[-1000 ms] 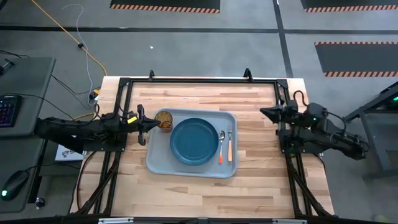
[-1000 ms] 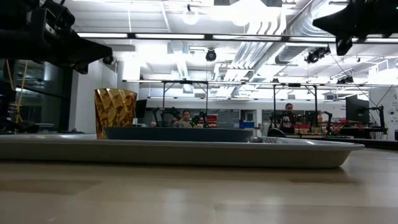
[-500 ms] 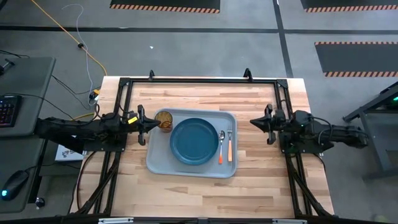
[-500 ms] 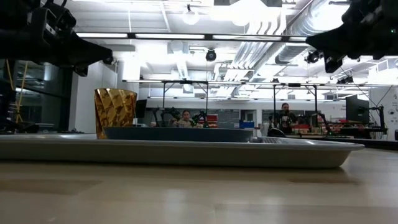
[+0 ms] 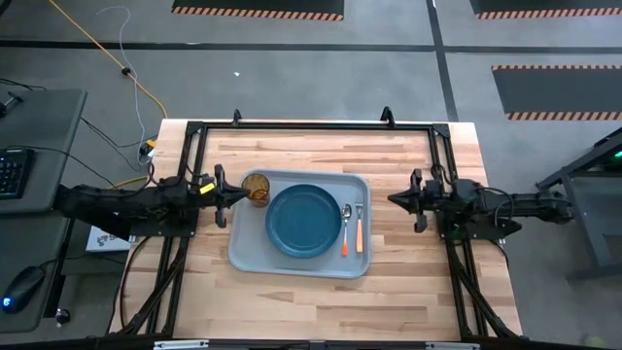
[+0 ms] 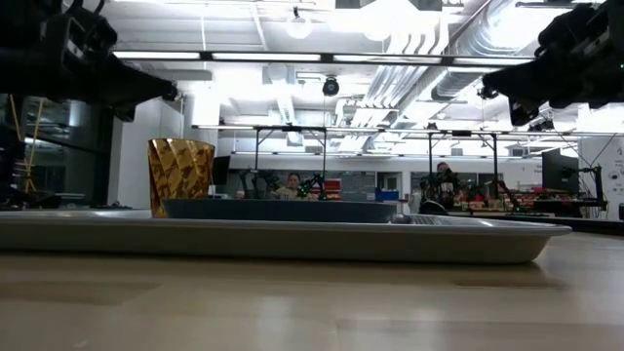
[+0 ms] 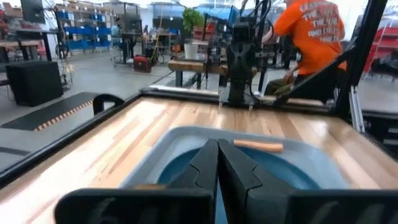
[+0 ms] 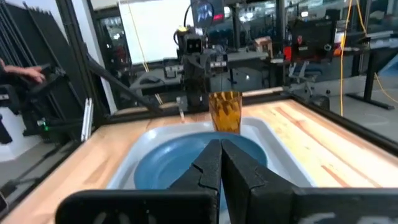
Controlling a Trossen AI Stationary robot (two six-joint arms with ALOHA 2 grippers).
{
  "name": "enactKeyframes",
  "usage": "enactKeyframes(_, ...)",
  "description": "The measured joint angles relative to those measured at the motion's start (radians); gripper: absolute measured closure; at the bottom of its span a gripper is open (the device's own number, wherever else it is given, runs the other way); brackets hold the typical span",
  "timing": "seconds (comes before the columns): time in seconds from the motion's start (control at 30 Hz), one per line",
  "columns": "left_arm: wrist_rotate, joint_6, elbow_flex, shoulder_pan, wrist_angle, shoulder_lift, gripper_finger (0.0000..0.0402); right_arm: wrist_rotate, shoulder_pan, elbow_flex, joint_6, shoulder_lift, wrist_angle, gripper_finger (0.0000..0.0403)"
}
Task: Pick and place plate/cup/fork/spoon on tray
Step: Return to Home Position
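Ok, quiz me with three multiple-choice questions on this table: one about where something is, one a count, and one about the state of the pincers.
1. Where is the cup?
A) on the tray, in a corner beside the plate
B) on top of the plate
C) off the tray

2. How many utensils lie on the tray?
A) one
B) two
C) four

3. How are the left pincer and right pincer?
A) one holds the cup
B) both open
C) both shut, empty

Answers:
1 A: the high view shows it on the tray by the plate's rim.
2 B: the spoon and fork lie side by side.
3 C: each wrist view shows fingers pressed together, nothing between.
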Motion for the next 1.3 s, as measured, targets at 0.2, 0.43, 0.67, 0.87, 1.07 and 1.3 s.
enactKeyframes(0.2,0.040,-0.002,0.002,-0.001,-0.177,-0.113,0.0401,0.041,-0.001,0.000,0.020,0.001,-0.073,0.0403)
enactKeyframes(0.43,0.118,-0.001,0.001,-0.001,-0.202,-0.211,0.0401,0.037,-0.001,0.000,0.019,0.007,-0.113,0.0403)
enactKeyframes(0.67,0.122,-0.001,0.001,0.000,-0.203,-0.203,0.0401,0.036,-0.001,0.000,0.019,0.007,-0.154,0.0403)
enactKeyframes(0.87,0.122,0.000,0.001,0.000,-0.202,-0.209,0.0401,0.021,-0.003,0.000,0.019,-0.113,-0.157,0.0402)
enactKeyframes(1.07,0.118,0.000,0.001,0.000,-0.196,-0.210,0.0401,0.027,-0.002,-0.001,0.019,-0.137,-0.097,0.0402)
enactKeyframes(1.3,0.107,0.000,0.001,0.000,-0.193,-0.210,0.0401,0.026,-0.014,-0.001,0.019,-0.137,-0.127,0.0402)
